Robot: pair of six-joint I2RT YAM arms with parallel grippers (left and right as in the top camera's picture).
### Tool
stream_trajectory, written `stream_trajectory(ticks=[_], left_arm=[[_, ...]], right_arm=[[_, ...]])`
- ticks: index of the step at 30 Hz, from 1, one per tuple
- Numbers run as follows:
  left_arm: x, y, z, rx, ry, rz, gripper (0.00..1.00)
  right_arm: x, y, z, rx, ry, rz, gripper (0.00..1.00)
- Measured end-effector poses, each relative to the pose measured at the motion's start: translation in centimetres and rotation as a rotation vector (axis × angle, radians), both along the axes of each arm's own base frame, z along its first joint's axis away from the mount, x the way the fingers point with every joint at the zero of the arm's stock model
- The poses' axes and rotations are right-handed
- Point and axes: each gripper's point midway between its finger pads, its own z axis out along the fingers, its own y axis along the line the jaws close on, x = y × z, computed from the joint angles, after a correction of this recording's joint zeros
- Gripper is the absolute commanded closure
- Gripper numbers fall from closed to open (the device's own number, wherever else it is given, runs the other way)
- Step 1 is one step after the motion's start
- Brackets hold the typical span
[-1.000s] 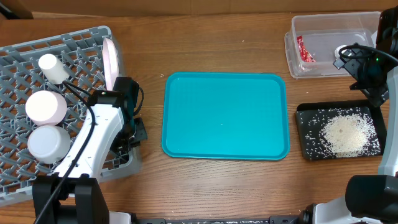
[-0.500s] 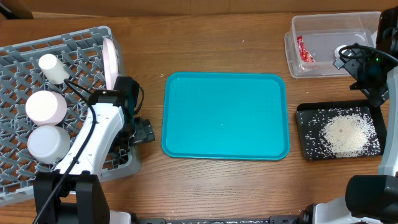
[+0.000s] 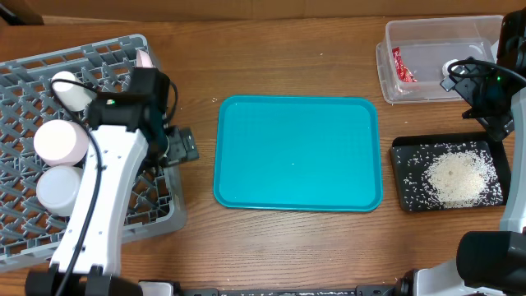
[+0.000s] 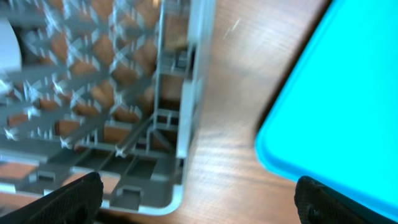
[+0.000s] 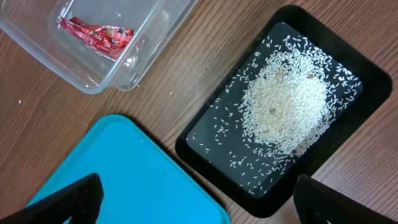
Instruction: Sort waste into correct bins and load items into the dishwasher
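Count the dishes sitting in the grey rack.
4: a cup at the far side, a round dish then a bowl nearer the robot, and a plate mostly hidden by the left arm; more may be hidden.

1. The overhead view looks straight down from well above and takes in the whole surface [image 3: 288,49].
2. The left wrist view sits low and close behind the left tool [image 4: 199,202], facing down. It is blurred. A dish rack [image 4: 186,106] corner lies ahead-left of the tool and the teal tray [image 4: 336,106] ahead-right.
3. The right wrist view sits higher behind the right tool [image 5: 199,199], facing down. The black tray [image 5: 193,146] lies ahead-right of the tool and the clear tub [image 5: 130,68] ahead-left.
4. The overhead view covers each wrist view's patch. The two wrist views share only the teal tray.
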Motion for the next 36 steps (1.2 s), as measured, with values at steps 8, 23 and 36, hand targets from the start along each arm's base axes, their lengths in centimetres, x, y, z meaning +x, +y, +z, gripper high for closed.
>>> stream_trajectory(ticks=[8, 23, 36], left_arm=[[5.7, 0.8, 6.9, 0.036, -0.399, 0.02, 0.0], [14.7, 8.3, 9.9, 0.1, -0.741, 0.227, 0.21], [20.5, 14.2, 6.1, 0.132, -0.821, 0.352, 0.44]], right_arm=[[0.0, 0.0, 0.0, -0.001, -0.001, 0.0, 0.0], [0.0, 0.0, 0.0, 0.0, 0.0, 0.0, 0.0], [0.0, 0.0, 0.0, 0.0, 0.0, 0.0, 0.0]])
